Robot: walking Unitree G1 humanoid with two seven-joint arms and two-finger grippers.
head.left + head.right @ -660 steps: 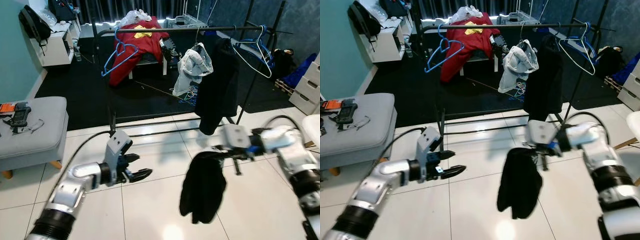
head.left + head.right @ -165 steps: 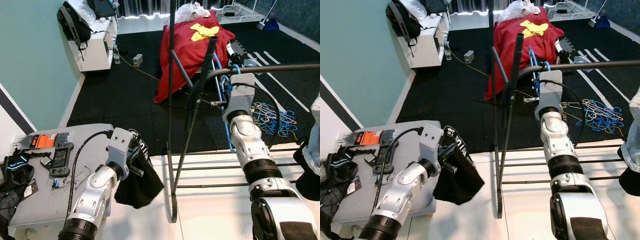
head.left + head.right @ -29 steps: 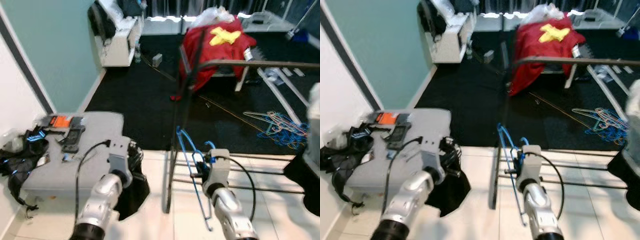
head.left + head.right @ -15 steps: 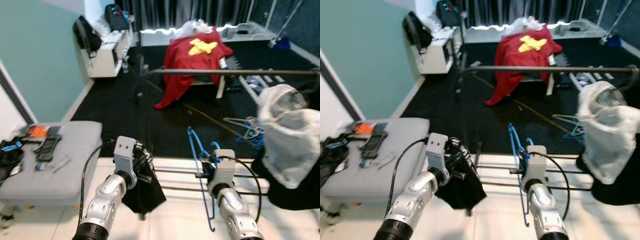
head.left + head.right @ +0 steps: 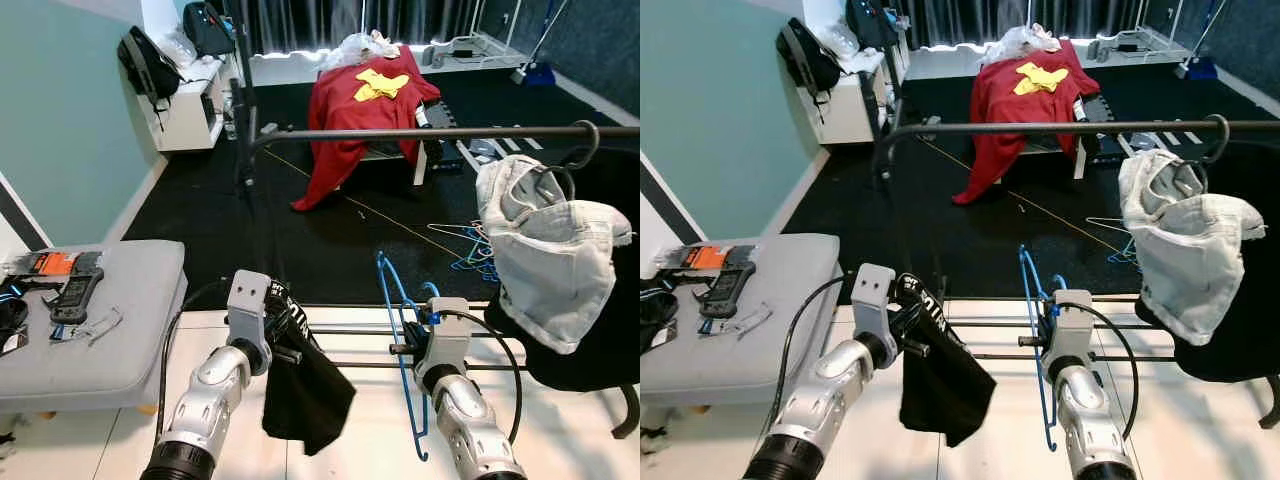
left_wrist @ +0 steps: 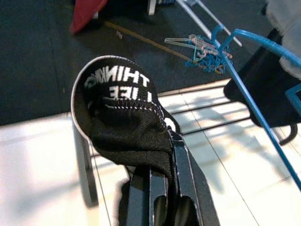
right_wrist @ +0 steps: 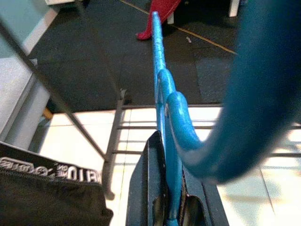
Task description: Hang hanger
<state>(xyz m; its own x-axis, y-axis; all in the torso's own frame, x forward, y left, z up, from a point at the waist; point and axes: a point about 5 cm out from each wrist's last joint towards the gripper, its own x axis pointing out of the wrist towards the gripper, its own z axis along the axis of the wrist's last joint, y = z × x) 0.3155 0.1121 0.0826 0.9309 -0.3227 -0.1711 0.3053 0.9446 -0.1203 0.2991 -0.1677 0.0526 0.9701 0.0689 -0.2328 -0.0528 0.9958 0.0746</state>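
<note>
Our right gripper (image 5: 412,347), low centre-right, clamps the upright blue hanger (image 5: 395,330), our left gripper (image 5: 278,335) pinches a black garment (image 5: 305,390), and the rail (image 5: 420,132) runs crosswise well above both.

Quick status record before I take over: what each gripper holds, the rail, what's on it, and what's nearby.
left gripper: shut on the black garment, which hangs below it
right gripper: shut on the blue hanger, held below the rail
rail: black bar, bare along its left and middle part
on rail: pale garment hung at the right end
left of robot: grey ottoman with small items on it
behind rack: red cloth draped over furniture
</note>
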